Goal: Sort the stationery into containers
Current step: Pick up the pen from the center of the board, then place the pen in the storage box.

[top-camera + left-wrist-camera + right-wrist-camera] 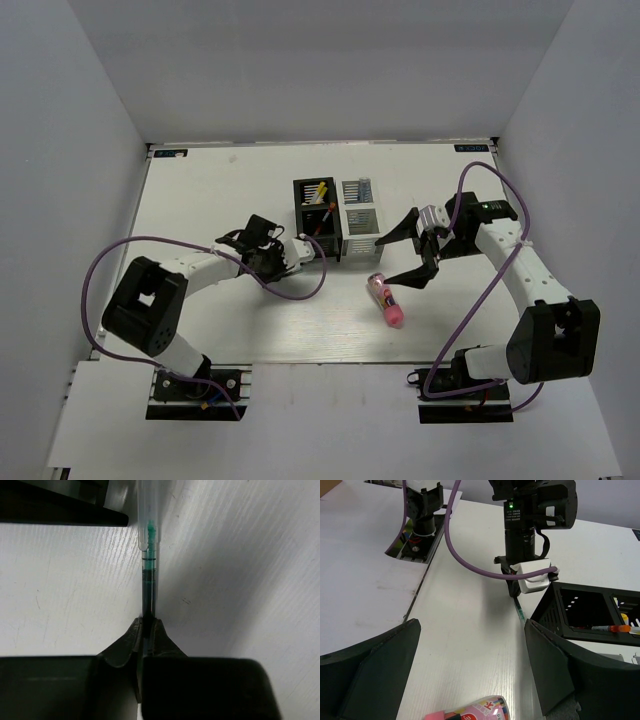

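Left gripper point(146, 626) is clamped on the slim pen point(149, 572), which has a clear barrel and green refill and is nipped at its near end. The pen points away from the wrist toward the bin block point(338, 218). It sits at 9 o'clock of the front black bin point(326, 238), outside the wall with its tip low. I cannot tell if it touches the table point(220, 190).

The back black bin point(313, 192) holds yellow-tipped sticks point(319, 189). A red pen point(611, 628) lies in a black bin.

The pink tube point(386, 300) lies loose on the table at 5 o'clock of the block.

Right gripper point(384, 262) is at 3 o'clock of the block, jaws spread wide and holding nothing. It sits high above and beside the tube.

Step, as a judgement: the left arm is just picking up the slim pen and has not yet binned it. Next it needs to lift the pen over the rim, centre it on the opening, then release. After that the right arm should drop to the pink tube, square its jaws across it and close.
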You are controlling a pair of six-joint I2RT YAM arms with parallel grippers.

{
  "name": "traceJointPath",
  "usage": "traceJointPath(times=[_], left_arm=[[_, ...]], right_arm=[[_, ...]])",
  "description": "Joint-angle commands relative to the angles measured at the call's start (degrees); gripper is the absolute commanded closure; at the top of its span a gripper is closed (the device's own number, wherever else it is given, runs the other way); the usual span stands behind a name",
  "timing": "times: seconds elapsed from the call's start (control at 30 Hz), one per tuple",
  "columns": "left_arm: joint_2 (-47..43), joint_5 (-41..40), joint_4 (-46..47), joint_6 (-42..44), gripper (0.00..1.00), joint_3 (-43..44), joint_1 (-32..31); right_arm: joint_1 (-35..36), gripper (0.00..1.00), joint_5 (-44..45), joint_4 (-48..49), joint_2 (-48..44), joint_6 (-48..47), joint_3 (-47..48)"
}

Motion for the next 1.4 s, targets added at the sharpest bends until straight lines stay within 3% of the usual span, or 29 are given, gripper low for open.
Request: traceJointPath(times=[0.0,0.07,0.5,0.6,0.67,0.8,0.83,0.87,1.03,1.13,1.37], left_arm=[[-0.83,-0.48,-2.34,0.50,0.92,0.30,-0.18],[-2.41,0.05,-3.47,-0.03,1.00,0.30,-0.18],[-16.12,11.10,-10.33,2.08,1.00,0.30,-1.94],[-17.79,16.04,-10.86,2.61,1.00,1.52,-1.94],[-18.33,19.64,-11.57,3.40,1.00,2.05,-1.94],[-18.85,24.82,-12.09,3.93,1.00,4.07,-1.94],[-19.64,25.97,-10.09,3.23,1.00,4.08,-1.94],[-20.25,27.98,-8.42,2.27,1.00,4.08,-1.94],[-22.63,29.58,13.24,-8.62,1.00,4.08,-1.94],[-18.95,27.74,20.76,-16.53,1.00,6.53,-1.94],[-11.39,15.88,44.19,-27.79,1.00,7.16,-1.94]], right_arm=[[-0.20,0.10,-5.40,-1.17,-1.16,-0.95,0.06],[-0.03,0.10,-5.23,-1.08,-0.90,-0.95,-0.03],[0.06,0.10,-4.26,-1.08,2.18,2.12,1.64],[0.15,0.16,-3.73,-1.17,1.47,2.04,1.55],[0.15,0.26,-3.38,-1.08,0.77,2.12,1.64],[0.32,0.69,-2.77,-1.08,0.60,2.65,2.08],[0.24,0.91,-2.85,-1.17,0.68,2.91,2.17],[0.15,1.00,-2.59,-1.17,0.77,3.00,2.34],[-0.11,1.00,-1.89,-1.17,0.33,3.09,2.34],[-0.20,1.00,-1.54,-1.08,-0.37,3.35,1.99],[-0.03,1.00,-0.92,-1.08,-1.51,2.65,0.41]])
